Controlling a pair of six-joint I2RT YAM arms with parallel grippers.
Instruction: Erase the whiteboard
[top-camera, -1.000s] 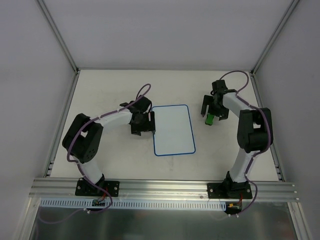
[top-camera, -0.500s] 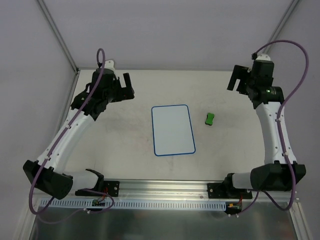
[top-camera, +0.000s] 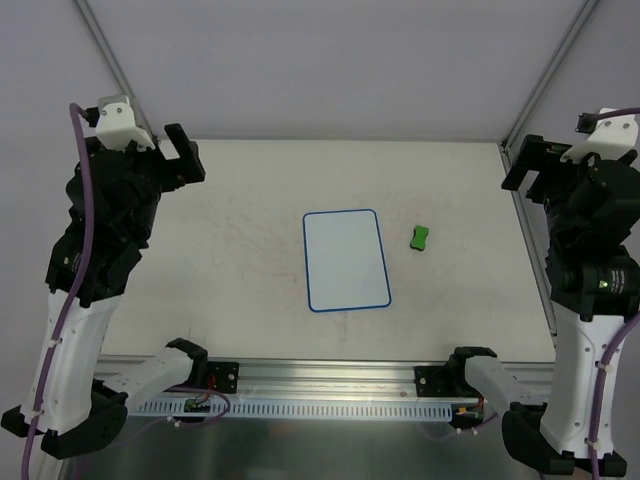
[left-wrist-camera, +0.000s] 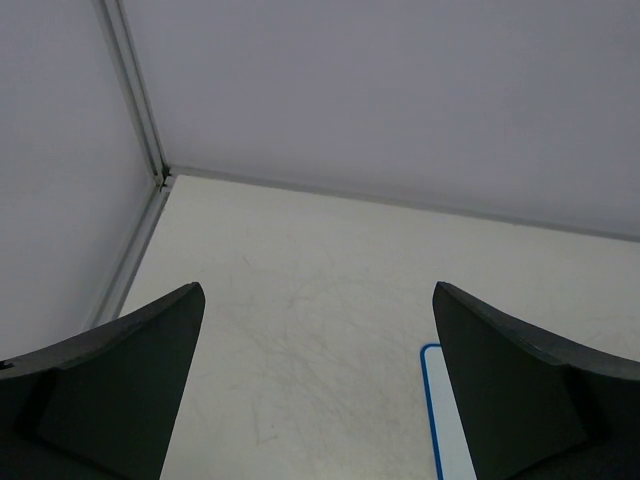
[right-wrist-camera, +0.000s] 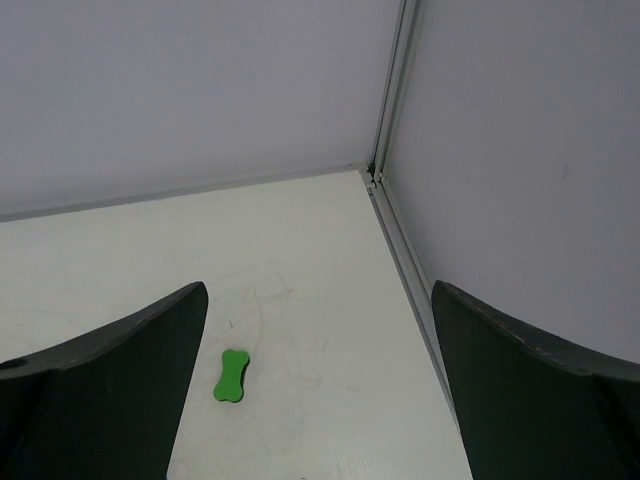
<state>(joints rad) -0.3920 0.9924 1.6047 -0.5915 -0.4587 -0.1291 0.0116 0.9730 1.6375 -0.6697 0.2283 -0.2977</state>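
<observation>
The whiteboard (top-camera: 346, 260) lies flat in the middle of the table, white with a thin blue rim and no marks on it. A small green bone-shaped block (top-camera: 419, 237) lies just right of it. My left gripper (top-camera: 186, 152) is open and empty, raised high over the far left of the table. My right gripper (top-camera: 528, 166) is open and empty, raised high at the far right. The left wrist view (left-wrist-camera: 320, 400) shows only a corner of the whiteboard (left-wrist-camera: 440, 430) beside its right finger. The right wrist view (right-wrist-camera: 320, 400) shows the green block (right-wrist-camera: 232, 375) far below.
White walls with metal corner posts (top-camera: 118, 76) enclose the table on three sides. An aluminium rail (top-camera: 330, 375) with both arm bases runs along the near edge. Faint old scuffs mark the tabletop (top-camera: 240, 240).
Both arms have lifted from beside the board and swung up and outward. The right gripper has left the green block on the table. The board has not moved.
</observation>
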